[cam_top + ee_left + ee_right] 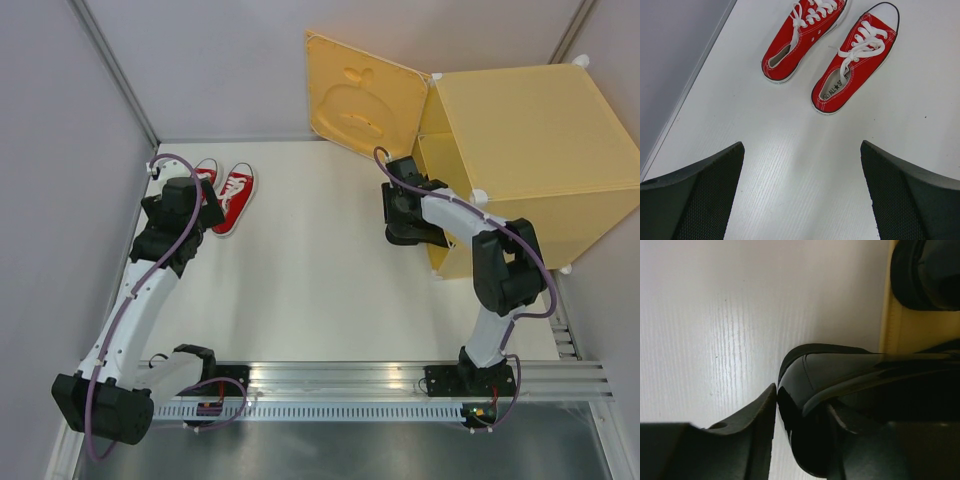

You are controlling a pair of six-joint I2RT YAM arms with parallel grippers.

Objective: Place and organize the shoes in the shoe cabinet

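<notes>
Watching my right claw (802, 405) straddle a black shoe (840, 370) lying half across the cabinet (887, 330) lip, grip unclear, I fear it snagging or slipping out; left claw (801, 150) hangs wide open near red sneakers (852, 60).

Left arm stretches forward, left claw (801, 145) spread wide, tilted well forward; right arm bends leftward, right claw (802, 400) partly parted.

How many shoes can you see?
4. Two red sneakers lie side by side on the table, far left. One black shoe sits partly inside the cabinet; a second black shoe is deeper in. More may be hidden.
</notes>
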